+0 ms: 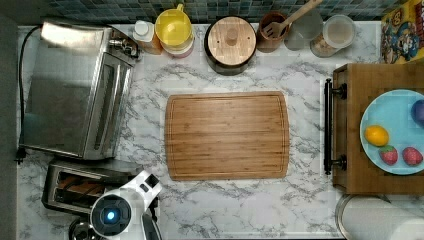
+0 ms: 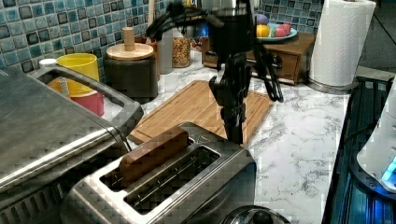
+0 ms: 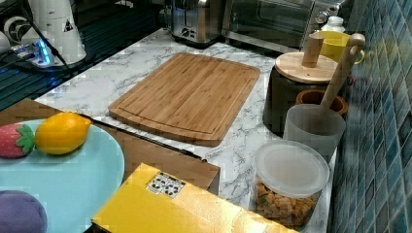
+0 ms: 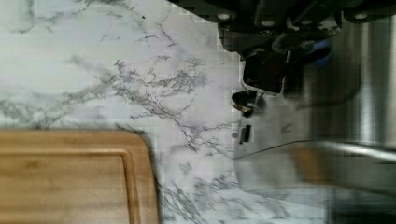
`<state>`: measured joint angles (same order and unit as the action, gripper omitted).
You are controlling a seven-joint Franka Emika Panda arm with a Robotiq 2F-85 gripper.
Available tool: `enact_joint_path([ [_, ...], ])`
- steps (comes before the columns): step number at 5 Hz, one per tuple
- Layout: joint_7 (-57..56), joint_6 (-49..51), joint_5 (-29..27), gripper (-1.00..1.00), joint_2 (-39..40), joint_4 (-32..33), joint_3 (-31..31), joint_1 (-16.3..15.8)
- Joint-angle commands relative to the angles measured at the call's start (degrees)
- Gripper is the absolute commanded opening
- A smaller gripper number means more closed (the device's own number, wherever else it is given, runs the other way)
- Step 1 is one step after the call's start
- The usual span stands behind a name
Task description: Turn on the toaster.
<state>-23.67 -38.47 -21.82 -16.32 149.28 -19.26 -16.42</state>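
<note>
The toaster (image 1: 75,187) is a small steel box at the top view's lower left, below the big toaster oven. In the left view the toaster (image 2: 187,186) fills the foreground, with a brown slice of bread (image 2: 152,153) standing in one slot. My gripper (image 2: 237,135) hangs straight down at the toaster's far end, fingers together and holding nothing. In the wrist view the gripper (image 4: 263,88) sits just over the small dark lever knob (image 4: 243,101) on the toaster's end face (image 4: 280,135). I cannot tell whether they touch.
A steel toaster oven (image 1: 75,90) stands close beside the toaster. A bamboo cutting board (image 1: 227,135) lies mid-counter. Jars, a yellow jug (image 1: 174,27) and a lidded pot (image 1: 230,42) line the back wall. A wooden box with a fruit plate (image 1: 392,130) and a paper towel roll (image 2: 341,42) stand beyond the board.
</note>
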Motion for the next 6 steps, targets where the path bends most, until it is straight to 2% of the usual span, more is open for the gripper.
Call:
enact_joint_path([
  [1, -0.53, -3.1, -3.8, -1.0, 5.5, -3.06, 3.04, 0.48],
  [2, -0.08, -4.47, -2.18, -1.0, 11.33, -2.85, 2.14, -0.12],
  [3, 0.7, -10.74, -1.4, -1.0, 13.59, 1.61, 1.38, -1.55],
  [4, 3.43, -16.21, -0.31, -1.0, 14.47, 4.4, -0.23, -3.03],
  [6, 3.42, -16.2, -0.34, -1.0, 14.46, 4.43, -0.54, -2.72],
])
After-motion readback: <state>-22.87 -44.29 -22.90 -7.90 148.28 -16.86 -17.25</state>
